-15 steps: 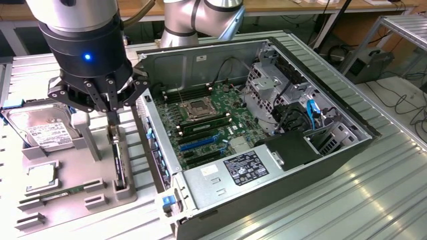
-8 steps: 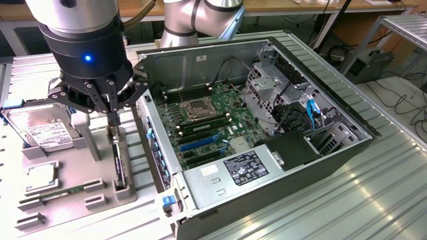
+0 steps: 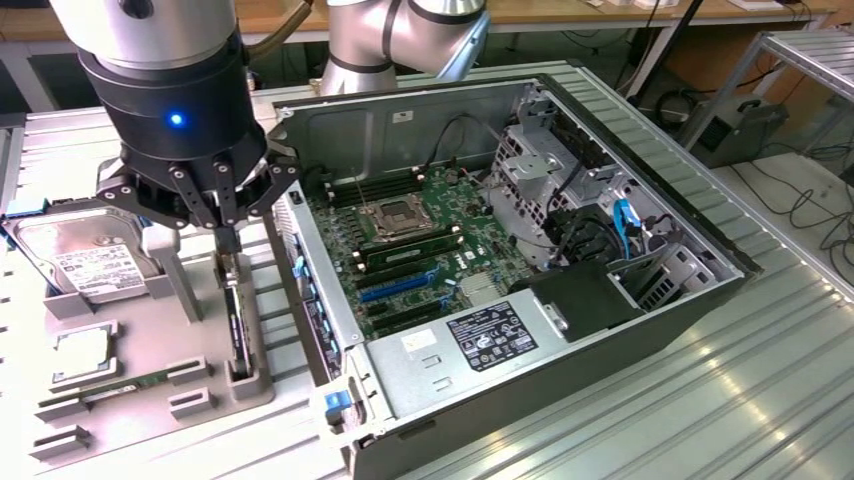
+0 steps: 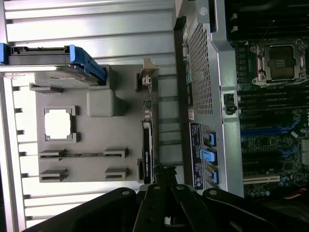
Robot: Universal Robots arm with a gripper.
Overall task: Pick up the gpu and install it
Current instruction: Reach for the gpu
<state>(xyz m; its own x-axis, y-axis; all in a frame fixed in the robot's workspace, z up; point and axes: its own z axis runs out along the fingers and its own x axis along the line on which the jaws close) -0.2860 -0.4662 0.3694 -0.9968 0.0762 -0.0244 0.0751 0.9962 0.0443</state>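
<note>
The gpu (image 3: 238,330) is a thin dark card standing on edge in a slot of the grey holder block (image 3: 147,320), at the exterior view's left. In the wrist view the gpu (image 4: 147,150) is a narrow dark strip with a metal bracket at one end. My gripper (image 3: 230,238) hangs just above the card's bracket end. Its fingers are drawn together to a point and nothing shows between them. In the wrist view the gripper (image 4: 164,170) sits close beside the card's end. The open computer case (image 3: 694,300) lies to the exterior view's right, its motherboard showing blue expansion slots (image 3: 400,285).
The holder block (image 4: 99,104) also carries a silver hard drive (image 3: 80,255), a square processor (image 3: 83,352) and a green memory stick (image 3: 127,385). The case's rear wall (image 3: 314,290) rises right beside the card. A second robot arm (image 3: 387,40) stands behind the case.
</note>
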